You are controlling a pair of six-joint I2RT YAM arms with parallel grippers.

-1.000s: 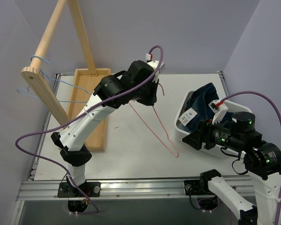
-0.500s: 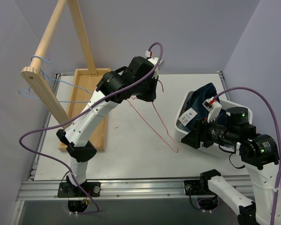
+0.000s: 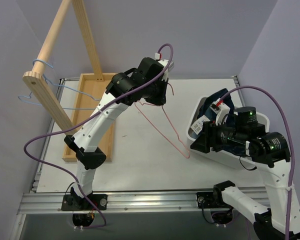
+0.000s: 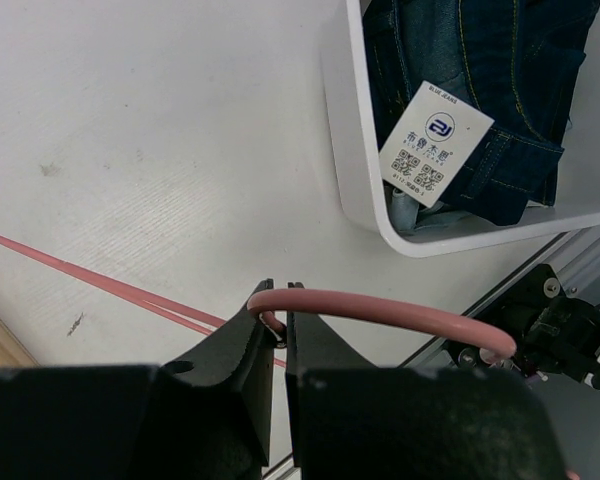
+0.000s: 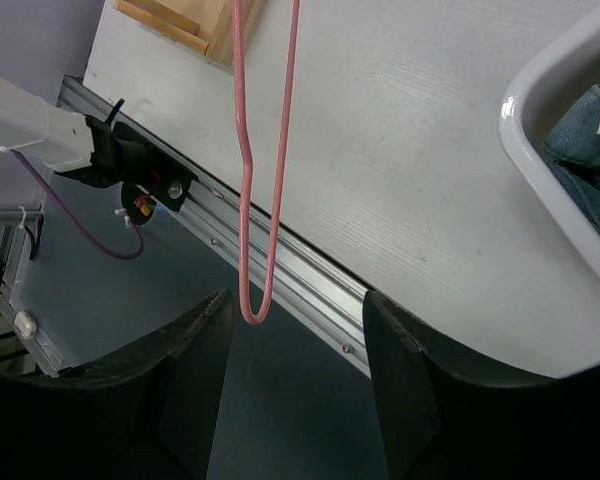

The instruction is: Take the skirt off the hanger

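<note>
Left gripper point(image 4: 277, 318): jaws nearly together, pinched on the wire hook of the pink hanger point(image 4: 380, 311). The grip sits at the root of the hook, and the rest of the frame trails off toward 10 o'clock in the left wrist view. No cloth anywhere on the wire; the hanger is bare.

Right gripper point(image 5: 292, 330): jaws standing apart, nothing clamped. In its wrist view the hanger's lower bend hangs at about 9 o'clock from the gap, close to the left-hand finger. Cannot tell whether it touches.

Skirt point(image 4: 480, 60): dark denim, bunched inside the white bin point(image 4: 355, 150), with a paper tag point(image 4: 435, 145) lying on the denim. In the top view the bin sits at roughly 3 o'clock on the counter point(image 4: 130, 120), just beside the right gripper.

Further out, at 10 o'clock in the top view: wooden rack point(image 3: 55, 37) carrying blue hangers point(image 3: 45, 82), with a wooden tray point(image 3: 90, 110) at its foot.

Progress, as judged: the separation looks done, with the skirt in the bin and the hanger held apart from it. All that appears left is parking the hanger and pulling both arms back.
</note>
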